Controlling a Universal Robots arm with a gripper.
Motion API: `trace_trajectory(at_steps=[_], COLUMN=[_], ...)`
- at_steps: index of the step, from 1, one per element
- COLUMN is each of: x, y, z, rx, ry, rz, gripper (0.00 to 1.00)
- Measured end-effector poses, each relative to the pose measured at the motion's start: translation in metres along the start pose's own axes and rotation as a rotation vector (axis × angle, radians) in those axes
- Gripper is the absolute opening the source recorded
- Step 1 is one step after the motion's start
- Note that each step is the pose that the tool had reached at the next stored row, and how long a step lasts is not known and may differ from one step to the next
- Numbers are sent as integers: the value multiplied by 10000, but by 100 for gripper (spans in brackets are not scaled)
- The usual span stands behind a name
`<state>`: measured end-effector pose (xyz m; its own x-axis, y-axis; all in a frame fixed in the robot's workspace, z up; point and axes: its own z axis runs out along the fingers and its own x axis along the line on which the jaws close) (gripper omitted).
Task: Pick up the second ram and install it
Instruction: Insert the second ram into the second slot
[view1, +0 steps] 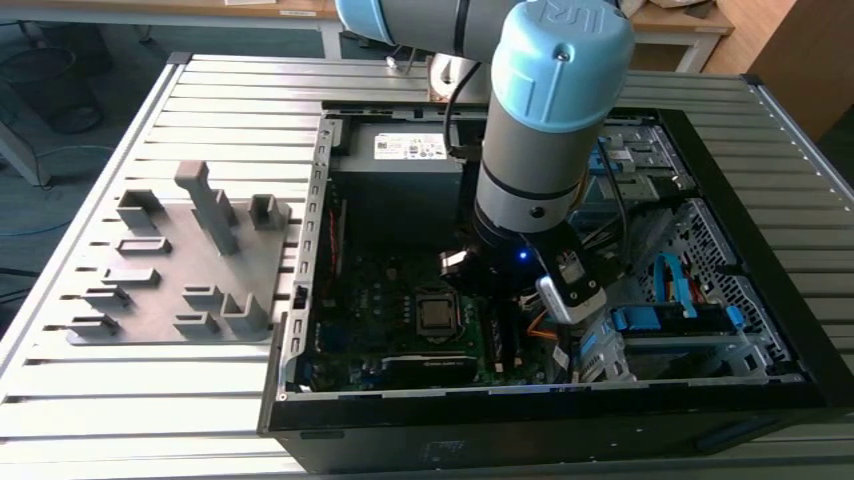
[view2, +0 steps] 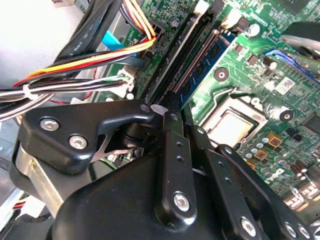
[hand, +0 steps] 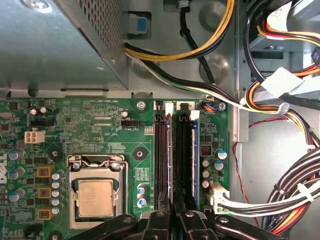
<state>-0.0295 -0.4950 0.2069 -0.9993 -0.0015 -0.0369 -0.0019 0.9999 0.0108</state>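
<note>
My gripper (hand: 173, 221) is down inside the open computer case (view1: 747, 200), over the memory slots beside the CPU socket (hand: 95, 196). Its fingers (view2: 172, 131) stand close together, shut on the second ram (hand: 175, 160). That thin dark strip stands edge-on in a slot and runs away from the fingertips (view2: 182, 55). How deep it sits I cannot tell. The other memory stick (hand: 193, 150), bluish on its side face (view2: 207, 57), stands in the neighbouring slot. In the exterior view the arm (view1: 547, 150) covers the fingers.
Bundles of coloured cables (hand: 200, 85) (view2: 75, 65) run close by the slots' far end and side. The grey holder tray (view1: 187, 270) lies on the slatted table at the exterior view's left. Blue drive brackets (view1: 667, 320) sit at the case's right.
</note>
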Motion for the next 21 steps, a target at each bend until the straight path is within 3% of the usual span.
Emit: trace_trajectory(at_steps=[11, 16, 21], x=[2, 6, 5], y=[29, 26, 28], z=[9, 84, 94], rx=[-1, 11, 1], ry=[0, 11, 8], rz=[0, 0, -1], gripper=[14, 14, 14])
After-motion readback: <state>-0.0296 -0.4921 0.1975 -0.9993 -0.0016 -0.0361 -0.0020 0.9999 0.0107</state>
